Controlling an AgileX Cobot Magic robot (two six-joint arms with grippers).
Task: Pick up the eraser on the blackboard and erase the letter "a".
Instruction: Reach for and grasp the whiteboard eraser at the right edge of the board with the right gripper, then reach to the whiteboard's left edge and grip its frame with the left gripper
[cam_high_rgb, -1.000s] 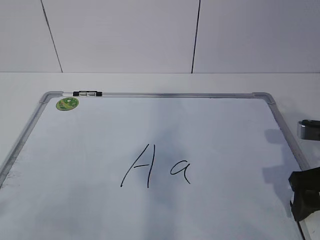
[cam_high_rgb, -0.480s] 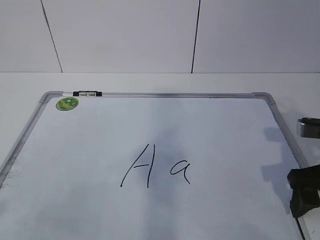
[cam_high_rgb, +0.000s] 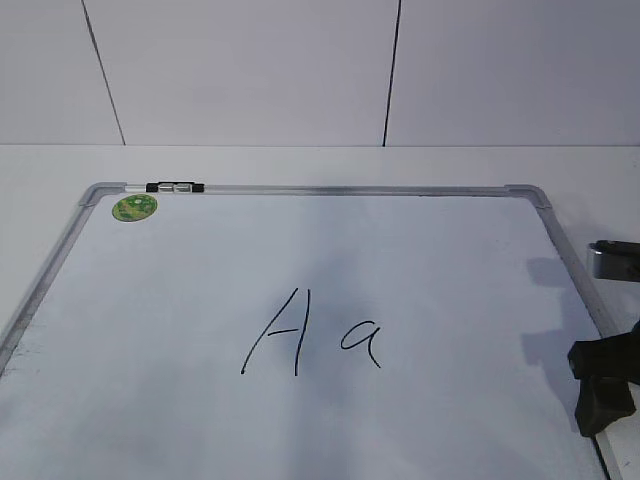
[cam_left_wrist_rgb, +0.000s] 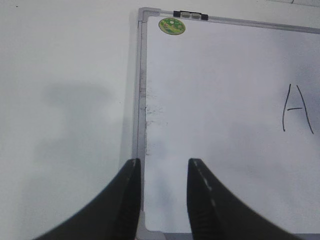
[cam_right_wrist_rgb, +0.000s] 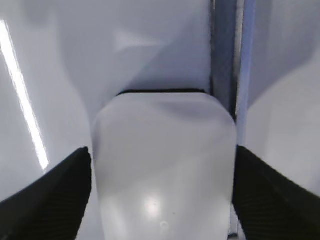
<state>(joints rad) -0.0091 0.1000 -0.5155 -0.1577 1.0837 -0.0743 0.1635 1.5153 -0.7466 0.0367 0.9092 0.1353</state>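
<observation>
Straddling eraser (cam_right_wrist_rgb: 164, 167) at board's right edge: right gripper (cam_right_wrist_rgb: 162, 195) wide open, fingers either side, ready to squeeze. Left gripper (cam_left_wrist_rgb: 162, 192) open, holding nothing, waiting at blackboard (cam_left_wrist_rgb: 140, 75) near-left corner. Letter "a" (cam_high_rgb: 362, 342) unwiped.

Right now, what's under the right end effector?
The white eraser, sitting between the open fingers on the blackboard beside its frame. Its underside is mostly hidden; only a thin black edge shows.

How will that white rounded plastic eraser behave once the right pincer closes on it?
The white rounded-rectangle plastic eraser looks rigid, so it probably won't flex. Its top is glossy with glare, so its sides may be slick too. It lies flat on the white dry-erase blackboard, unlikely to roll; the open right pincer straddles it.
</observation>
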